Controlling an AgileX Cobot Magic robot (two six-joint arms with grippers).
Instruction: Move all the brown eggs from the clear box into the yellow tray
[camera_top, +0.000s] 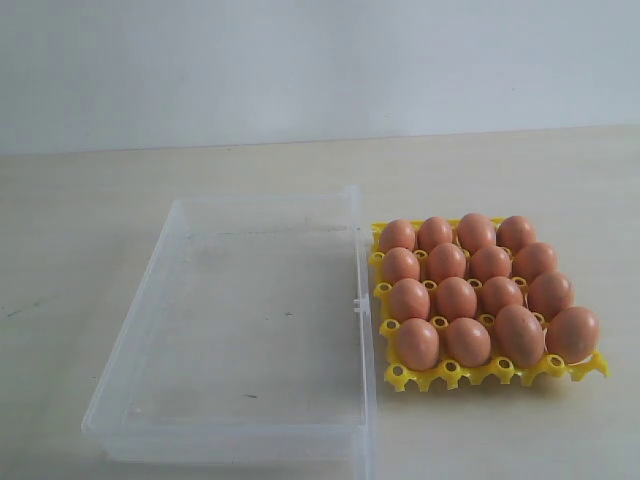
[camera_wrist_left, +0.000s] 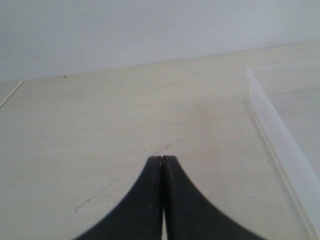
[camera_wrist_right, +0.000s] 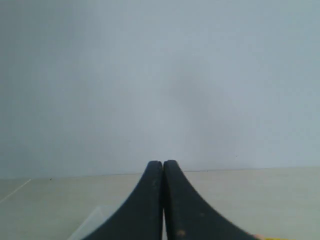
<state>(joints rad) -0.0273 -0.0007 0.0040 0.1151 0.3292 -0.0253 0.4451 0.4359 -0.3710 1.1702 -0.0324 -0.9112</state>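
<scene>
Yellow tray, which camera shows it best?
The exterior view: the whole yellow tray shows, filled with brown eggs. The right wrist view catches only a yellow sliver; the left wrist view shows none.

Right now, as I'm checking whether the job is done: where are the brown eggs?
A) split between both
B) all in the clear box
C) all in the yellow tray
C: the brown eggs fill the yellow tray, and the clear box holds none.
</scene>
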